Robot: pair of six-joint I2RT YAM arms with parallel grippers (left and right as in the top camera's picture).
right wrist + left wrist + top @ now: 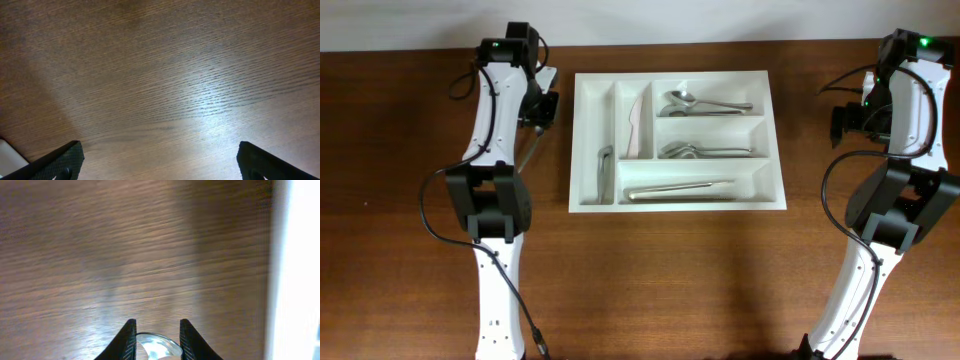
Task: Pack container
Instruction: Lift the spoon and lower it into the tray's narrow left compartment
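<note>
- The left gripper point(157, 327) pinches a shiny spoon point(155, 347) by its bowl; the metal looks stiff, light and slippery.
- The right gripper point(160, 152) is wide open and empty.
- The container point(680, 206) looks rigid and light.

- I see the container point(677, 206) mid-table point(380, 300), between my two arms.
- Its long compartments: spoons point(705, 103) behind, a long utensil point(680, 188) in front.
- A knife point(638, 125) lies in the right upright slot.
- Left of it, my left gripper point(157, 322) pinches a metal piece point(155, 347).
</note>
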